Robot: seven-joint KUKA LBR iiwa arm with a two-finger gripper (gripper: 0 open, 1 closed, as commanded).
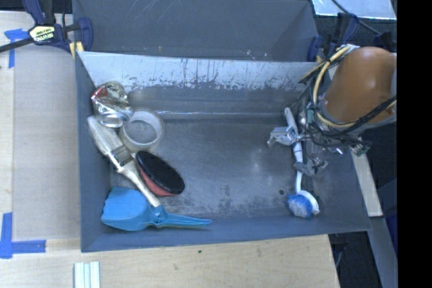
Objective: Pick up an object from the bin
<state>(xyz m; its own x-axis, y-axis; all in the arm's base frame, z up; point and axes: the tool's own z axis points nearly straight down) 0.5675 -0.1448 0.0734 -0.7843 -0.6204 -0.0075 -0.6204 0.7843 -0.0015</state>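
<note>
So, quick read on this one: the gripper (302, 164) sits over the right end of the bin (202, 81), hanging off the arm w/ the orange cover (361, 84). Closest thing to it by far is a small round white-and-blue thing (302, 204) down in the front-right corner, just shy of the front wall. It lies toward the near side from the gripper, i.e. straight down in the view and just beside it. A thin white stem runs from that round head up toward the gripper, so the long axis goes roughly front-to-back, head end nearest the front wall. Tbh I can't tell whether that stem is part of the thing or part of the gripper hardware. Same for open vs closed: can't tell, too much cable and metal bunched up there, so I won't claim it holds anything. Everything else is heaped at the left end, well apart: blue scoop (131, 209) front-left, black oval brush (162, 173) just behind it, tape roll (142, 129), and a crumpled silvery thing (110, 99) in the back-left corner. IMO the next move turns on lining up across that stem rather than along it. Also watch the front wall, bc the head is close enough that a closing jaw could clip it.
</note>
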